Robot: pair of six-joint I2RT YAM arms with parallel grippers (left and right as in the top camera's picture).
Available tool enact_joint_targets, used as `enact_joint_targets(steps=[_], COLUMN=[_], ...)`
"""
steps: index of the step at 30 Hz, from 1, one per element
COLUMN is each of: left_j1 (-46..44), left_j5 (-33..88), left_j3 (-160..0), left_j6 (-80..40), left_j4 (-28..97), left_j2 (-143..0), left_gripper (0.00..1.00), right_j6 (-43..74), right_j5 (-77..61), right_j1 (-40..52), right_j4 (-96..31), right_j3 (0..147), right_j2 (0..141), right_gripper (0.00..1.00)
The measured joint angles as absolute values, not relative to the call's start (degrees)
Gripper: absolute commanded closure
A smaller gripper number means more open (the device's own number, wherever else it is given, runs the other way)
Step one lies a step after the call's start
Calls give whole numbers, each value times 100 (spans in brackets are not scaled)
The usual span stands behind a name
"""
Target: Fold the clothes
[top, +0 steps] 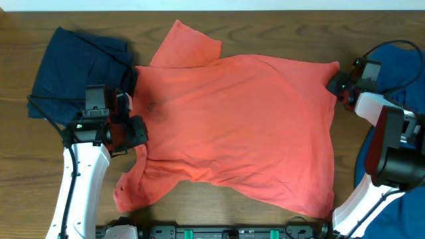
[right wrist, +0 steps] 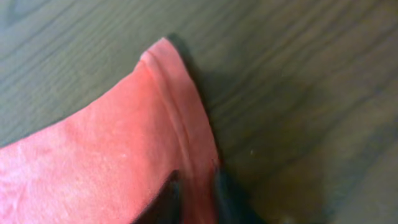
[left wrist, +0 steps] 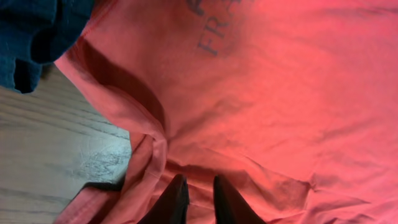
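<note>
The wooden table (top: 199, 207) showed brown grain around the coral T-shirt (top: 246, 126), which lay spread flat mid-table. At the shirt's left edge the left gripper (left wrist: 199, 180) hovered empty above the fabric. The right gripper (right wrist: 196, 183) reached to the far right corner and nipped the hem. The navy garment (top: 73, 66) lay at the far left and the blue garment (top: 405, 73) at the right.
</note>
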State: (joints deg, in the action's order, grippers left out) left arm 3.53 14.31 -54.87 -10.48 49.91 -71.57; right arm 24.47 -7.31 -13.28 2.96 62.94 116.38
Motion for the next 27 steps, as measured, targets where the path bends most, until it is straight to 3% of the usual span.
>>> enact_joint_targets(steps=[5, 11, 16, 18, 20, 22, 23, 24, 27], left_j1=[353, 353, 353, 353, 353, 353, 353, 353, 353], left_j5=[1446, 1446, 1446, 1448, 1450, 1450, 1448, 1450, 1457], left_j3=[-5487, -5487, -5487, -5487, -5487, -5487, -5487, -5487, -5487], left_j6=[-1024, -1028, -1028, -1039, -1044, -1044, -1044, -1044, -1044], left_j4=[4989, 4960, 4923, 4901, 4904, 4904, 4904, 4901, 4901], left_j2=[-7157, -7157, -7157, -7157, -7157, -7157, -7157, -7157, -7157], left_gripper=[79, 79, 76, 75, 75, 75, 75, 75, 74], right_j6=[2392, 2204, 2139, 2134, 2064, 1953, 1890, 1855, 1664], right_j5=[-845, -923, -989, -1083, -1330, -1619, -1765, -1865, -2097], right_j1=[-1330, -1437, -1723, -1809, -1887, -1918, -1927, -1929, -1929], right_j4=[812, 1787, 1723, 1490, 897, 117, -281, -642, -1280], right_j3=[6276, 6233, 6613, 6895, 7282, 7559, 7664, 7719, 7754], right_j2=[11780, 11874, 11874, 11874, 11874, 11872, 11872, 11872, 11872], right_gripper=[94, 99, 98, 84, 64, 54, 44, 39, 39])
